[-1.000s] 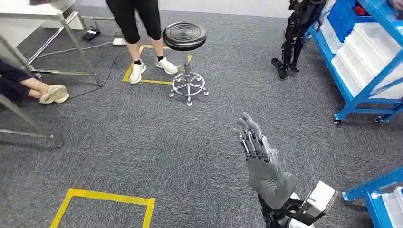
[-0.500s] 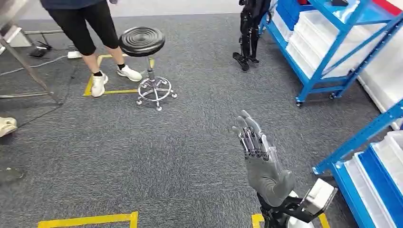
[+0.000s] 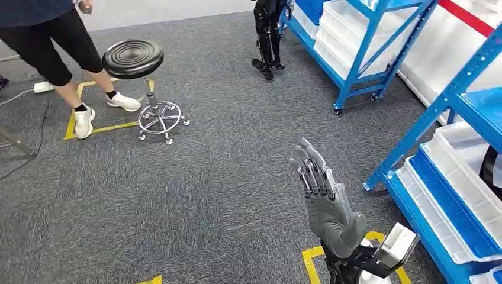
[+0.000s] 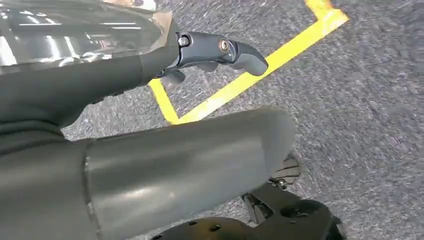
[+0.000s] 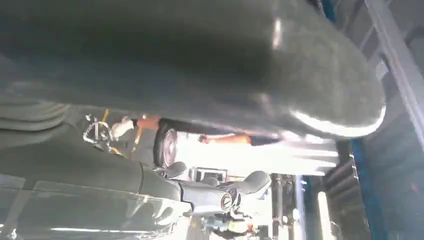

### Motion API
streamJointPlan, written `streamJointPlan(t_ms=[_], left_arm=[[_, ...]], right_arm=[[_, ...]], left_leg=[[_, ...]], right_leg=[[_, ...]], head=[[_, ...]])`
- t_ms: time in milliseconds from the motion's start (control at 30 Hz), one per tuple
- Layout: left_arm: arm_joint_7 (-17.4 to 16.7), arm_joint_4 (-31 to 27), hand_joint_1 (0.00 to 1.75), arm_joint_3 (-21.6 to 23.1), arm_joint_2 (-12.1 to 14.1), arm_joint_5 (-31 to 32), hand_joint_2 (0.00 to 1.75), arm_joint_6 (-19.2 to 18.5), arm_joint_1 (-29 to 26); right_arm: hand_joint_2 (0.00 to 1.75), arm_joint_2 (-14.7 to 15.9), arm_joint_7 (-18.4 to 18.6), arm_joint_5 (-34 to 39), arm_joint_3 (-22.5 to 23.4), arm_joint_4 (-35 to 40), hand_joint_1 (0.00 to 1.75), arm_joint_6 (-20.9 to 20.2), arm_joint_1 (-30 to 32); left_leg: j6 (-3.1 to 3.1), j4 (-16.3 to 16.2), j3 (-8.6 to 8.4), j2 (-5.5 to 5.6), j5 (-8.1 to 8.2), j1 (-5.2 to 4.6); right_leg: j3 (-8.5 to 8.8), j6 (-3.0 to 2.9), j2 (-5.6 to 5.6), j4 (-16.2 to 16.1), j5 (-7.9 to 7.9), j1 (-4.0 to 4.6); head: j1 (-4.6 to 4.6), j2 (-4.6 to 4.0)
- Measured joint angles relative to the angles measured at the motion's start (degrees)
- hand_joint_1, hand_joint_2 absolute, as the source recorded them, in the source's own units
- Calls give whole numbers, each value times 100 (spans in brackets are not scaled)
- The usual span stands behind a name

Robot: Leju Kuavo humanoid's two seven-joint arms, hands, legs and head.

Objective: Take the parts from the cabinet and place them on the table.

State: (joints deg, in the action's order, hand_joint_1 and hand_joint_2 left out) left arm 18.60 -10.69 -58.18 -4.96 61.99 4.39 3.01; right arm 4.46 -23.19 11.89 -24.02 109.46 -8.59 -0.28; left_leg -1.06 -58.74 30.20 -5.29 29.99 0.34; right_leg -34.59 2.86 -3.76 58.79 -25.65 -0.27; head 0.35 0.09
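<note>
My right hand (image 3: 322, 195) is raised in front of me over the carpet, fingers straight and apart, holding nothing. The blue cabinet rack (image 3: 435, 109) stands close on my right, with white bins (image 3: 467, 177) on its low shelf. A dark thing (image 3: 491, 168) lies in one bin at the picture's edge; I cannot tell what it is. In the left wrist view my left hand (image 4: 150, 165) hangs over the carpet, its dark fingers (image 4: 220, 47) stretched out and empty. The right wrist view shows my right hand's fingers (image 5: 220, 197) spread with nothing in them.
A second blue rack (image 3: 355, 41) with white bins stands further back. A dark robot stand (image 3: 266, 35) is beside it. A black stool (image 3: 133, 59) and a person's legs (image 3: 65, 53) are at the far left. Yellow tape (image 3: 311, 260) marks the floor near my feet.
The whole picture has swung: my view has turned to the right, bringing the blue racks closer and sliding the stool and person left. My right hand keeps its raised pose.
</note>
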Motion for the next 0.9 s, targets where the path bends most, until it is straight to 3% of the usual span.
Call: streamJointPlan(t_ms=[67, 100, 133, 167, 200, 267, 300, 333, 400, 433, 467, 567, 600, 633, 667, 700, 767, 800, 833, 867, 900], left_arm=[[-11, 0, 0, 2, -11, 20, 0, 6, 20], [-13, 0, 0, 2, -15, 31, 0, 7, 34], [-17, 0, 0, 4, -15, 33, 0, 9, 40], [-17, 0, 0, 4, -20, 33, 0, 17, 45], [-17, 2, 0, 7, -37, 37, 0, 22, 41], [-17, 0, 0, 7, -37, 35, 0, 33, 7], [-17, 0, 0, 7, -33, 35, 0, 42, -5], [-17, 0, 0, 7, -33, 35, 0, 48, -10], [-17, 0, 0, 7, -33, 35, 0, 55, -4], [-17, 0, 0, 7, -31, 35, 0, 55, -5], [-11, 0, 0, 7, -30, 35, 0, 55, -2], [15, 0, 0, 7, -39, 35, 0, 57, 1], [18, 0, 0, 7, -48, 35, 0, 59, 7], [18, -2, 0, 7, -48, 35, 0, 59, 19], [22, -2, 0, 7, -44, 35, 0, 76, 15], [20, -4, 0, 4, -44, 33, 0, 94, 4], [20, -4, 0, 4, -42, 31, 0, 107, -10], [20, -4, 0, 4, -42, 31, 0, 107, -9], [20, -2, 0, 4, -44, 31, 0, 105, -6], [22, -2, 0, 4, -48, 31, 0, 105, -4], [22, -2, 0, 6, -55, 31, 0, 105, 2]], right_arm=[[0, 2, 0, -2, 15, 0, 0, 0, 5], [0, 0, 0, -2, 17, 2, 0, 0, 0], [0, -9, 0, 0, 20, 4, 0, -2, 11], [0, -9, -2, 0, 24, 4, 0, 0, -9], [0, -17, 0, 2, 26, 4, 0, -2, -11], [0, -26, 0, 2, 28, 0, 0, -5, -6], [0, -26, 2, 2, 26, -4, 0, -7, 1], [0, -26, 2, 2, 26, -4, 0, -7, 2], [0, -26, 2, 2, 26, -4, 0, -7, 1], [0, -26, 0, 2, 26, -4, 0, -7, 0], [0, -26, 0, 2, 26, -4, 0, -9, -4], [0, -28, 4, 2, 26, -2, 0, -15, -5], [0, -28, 4, 2, 26, -2, 0, -15, 0], [0, -26, 4, 2, 28, -2, 0, -15, 8], [0, -26, 4, 2, 28, -2, 0, -15, -12], [0, -26, 4, 2, 28, -2, 0, -15, -24], [0, -26, 4, 2, 26, -7, 0, -17, -15], [0, -26, 4, 2, 26, -13, 0, -18, -7], [0, -22, 7, 2, 28, -18, 0, -17, 3], [0, -20, 9, 2, 28, -20, 0, -17, 4], [0, -22, 11, 2, 28, -18, 0, -17, 3]], left_leg=[[47, 41, -51, -121, 2, 19], [92, 43, -71, -182, 31, 26], [129, -35, -54, 52, 85, 71], [122, -277, 49, 332, 269, 73], [122, -705, 256, 479, 520, 77], [136, -1602, 729, 548, 876, 77], [137, -1764, 843, 548, 853, 77], [133, -1639, 823, 549, 682, 80], [133, -813, 465, 608, 131, 112], [140, -347, 245, 769, -89, 151], [165, -124, 165, 1073, -49, 181], [49, -112, 172, 871, -82, 80], [-6, -80, 168, 801, -114, 93], [-65, -43, 158, 721, -153, 112], [-106, -24, 150, 658, -156, 94], [-131, -25, 155, 571, -157, 79], [-144, -27, 170, 397, -149, 58], [-142, -27, 175, 319, -147, 53], [-138, -28, 174, 244, -142, 53], [-130, -28, 166, 171, -133, 53], [-112, -28, 152, 103, -119, 57]], right_leg=[[-25, -53, 110, -3, -1, 45], [-9, -108, 186, -41, 28, -12], [8, -139, 254, -62, 47, -108], [11, -210, 306, -63, 46, -104], [12, -251, 354, -63, 42, -92], [11, -259, 499, -63, 39, -65], [17, -259, 584, -61, 39, -62], [28, -257, 662, -57, 39, -62], [62, -250, 812, -51, 39, -69], [71, -245, 876, -41, 37, -75], [36, -197, 936, 4, 22, -22], [-35, -62, 1108, -42, 81, -61], [-114, -23, 1160, -47, 92, -60], [-119, -21, 966, 26, 63, -55], [-232, -43, 631, 244, -66, -41], [-439, -78, 509, 644, -252, -42], [-886, -101, 452, 1570, -586, -53], [-999, -72, 445, 1812, -634, -56], [-966, -33, 440, 1749, -580, -59], [-774, 21, 424, 1414, -437, -62], [-445, 74, 342, 832, -241, -65]], head=[[7, 0], [4, 0], [-4, 0], [-4, 0], [-30, -2], [-35, 0], [-28, 0], [-31, 0], [-33, 0], [-37, 0], [-26, 0], [-28, 0], [-22, 0], [-13, 0], [6, 0], [18, 0], [11, 0], [15, 0], [13, 0], [20, 0], [13, 0]])
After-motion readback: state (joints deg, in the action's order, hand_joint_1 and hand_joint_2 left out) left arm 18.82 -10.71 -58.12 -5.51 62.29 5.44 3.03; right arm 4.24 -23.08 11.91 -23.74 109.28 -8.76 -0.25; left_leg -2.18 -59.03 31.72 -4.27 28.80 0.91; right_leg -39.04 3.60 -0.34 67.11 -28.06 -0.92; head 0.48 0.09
